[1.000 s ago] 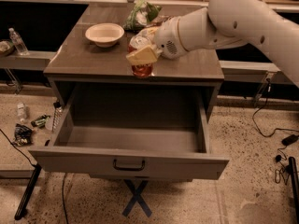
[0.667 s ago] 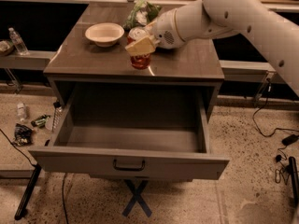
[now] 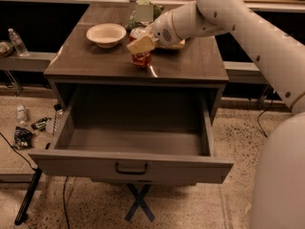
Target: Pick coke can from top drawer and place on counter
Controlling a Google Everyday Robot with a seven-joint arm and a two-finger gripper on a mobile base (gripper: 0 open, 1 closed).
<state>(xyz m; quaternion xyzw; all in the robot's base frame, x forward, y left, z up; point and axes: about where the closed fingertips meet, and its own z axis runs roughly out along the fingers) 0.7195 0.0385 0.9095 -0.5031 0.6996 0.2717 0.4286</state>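
The coke can (image 3: 141, 60) stands upright on the counter (image 3: 190, 66), near the front edge and a little left of the middle, with the gripper (image 3: 141, 45) right on its upper half. The gripper's pale tip crosses the front of the can, so I only see the red lower body and a sliver of the silver top. I cannot tell whether the gripper is clamped on the can or loose around it; the far side is hidden.

The white arm (image 3: 248, 27) comes in from the upper right, sloping down and leftward across the counter's back half, wrist nearly level, and its lower section fills my right edge.

A pale bowl (image 3: 106, 34) sits just left of and behind the can, apart from it. Behind the wrist lies something green (image 3: 155, 8) that I can't identify, mostly covered. The top drawer (image 3: 128, 165) is pulled out below the counter, its dark handle (image 3: 130, 168) facing me. A water bottle (image 3: 18, 42) stands on the ledge at far left.
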